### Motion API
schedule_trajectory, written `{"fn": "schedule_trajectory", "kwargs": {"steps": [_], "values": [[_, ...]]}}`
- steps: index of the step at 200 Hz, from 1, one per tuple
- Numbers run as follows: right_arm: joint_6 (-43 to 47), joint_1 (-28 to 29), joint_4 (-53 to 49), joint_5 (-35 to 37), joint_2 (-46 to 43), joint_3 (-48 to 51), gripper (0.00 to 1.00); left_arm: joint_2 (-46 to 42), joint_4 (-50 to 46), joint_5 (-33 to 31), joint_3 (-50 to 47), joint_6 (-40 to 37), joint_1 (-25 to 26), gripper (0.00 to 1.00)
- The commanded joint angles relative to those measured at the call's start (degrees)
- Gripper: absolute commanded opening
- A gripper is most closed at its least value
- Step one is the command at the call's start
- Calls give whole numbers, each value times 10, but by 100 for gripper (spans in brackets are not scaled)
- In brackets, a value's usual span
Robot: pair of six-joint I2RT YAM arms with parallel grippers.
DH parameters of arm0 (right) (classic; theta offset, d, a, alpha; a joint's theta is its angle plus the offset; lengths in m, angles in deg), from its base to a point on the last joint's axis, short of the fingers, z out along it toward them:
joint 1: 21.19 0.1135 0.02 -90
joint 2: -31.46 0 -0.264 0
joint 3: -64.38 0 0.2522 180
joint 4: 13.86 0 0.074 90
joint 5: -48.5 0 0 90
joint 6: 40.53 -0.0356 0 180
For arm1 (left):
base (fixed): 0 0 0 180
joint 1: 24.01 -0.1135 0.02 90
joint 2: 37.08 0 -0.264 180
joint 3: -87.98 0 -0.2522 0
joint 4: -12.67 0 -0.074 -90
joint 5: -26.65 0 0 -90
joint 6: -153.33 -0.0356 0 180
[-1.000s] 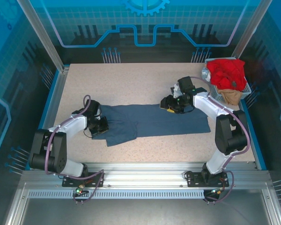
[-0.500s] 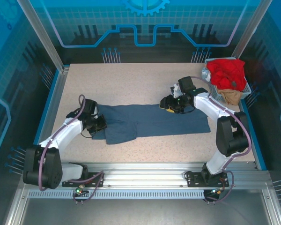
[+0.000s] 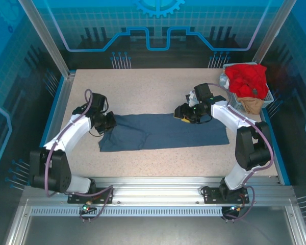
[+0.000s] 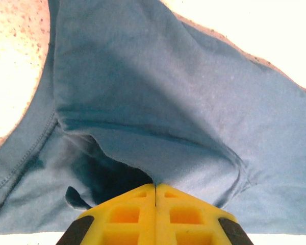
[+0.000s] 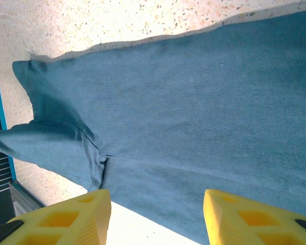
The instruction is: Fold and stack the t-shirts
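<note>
The left gripper [image 3: 108, 124] has pulled its end of the dark blue t-shirt [image 3: 163, 133] away from the near edge of the bench [image 3: 143, 89]. The loose flap that stuck out there now lies flatter. The shirt is a long strip. It starts at the left gripper, runs under the right gripper [image 3: 186, 113] and goes on past it.

The left gripper is closed tight, with blue cloth pinched between its fingers. The right gripper hangs just over the far edge of the shirt. Its fingers are about half apart and hold nothing.

Well past the right gripper, a basket [image 3: 268, 98] holds the red t-shirt [image 3: 246, 77] and the tan t-shirt [image 3: 251, 104].

I think the blue shirt is being smoothed for its next fold. The other two are not started yet.
</note>
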State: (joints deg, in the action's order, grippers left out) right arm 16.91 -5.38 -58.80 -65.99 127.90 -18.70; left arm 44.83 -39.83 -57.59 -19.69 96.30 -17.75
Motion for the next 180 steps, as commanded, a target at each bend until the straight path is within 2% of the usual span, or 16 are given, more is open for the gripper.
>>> {"fn": "schedule_trajectory", "kwargs": {"steps": [1, 82, 102, 120, 140, 160, 180], "values": [[0, 2, -2, -9, -15, 0, 52, 40, -51, -25, 49, -16, 2, 0], [1, -1, -6, 0, -23, 9, 52, 210, -63, -96, 146, -79, -2, 0], [0, -3, -6, 11, -31, 16, 52, 233, -63, -127, 165, -82, -3, 16], [-1, -11, -11, 25, -41, 26, 52, 214, -68, -164, 175, -72, 8, 37], [-2, -29, -22, 46, -51, 40, 51, 159, -80, -229, 164, -49, 45, 40], [-1, -58, -46, 65, -47, 47, 48, 112, -67, -192, 124, 15, 77, 35], [3, -90, -56, 73, -34, 52, 45, 112, -45, -120, 88, 84, 96, 27]]}}
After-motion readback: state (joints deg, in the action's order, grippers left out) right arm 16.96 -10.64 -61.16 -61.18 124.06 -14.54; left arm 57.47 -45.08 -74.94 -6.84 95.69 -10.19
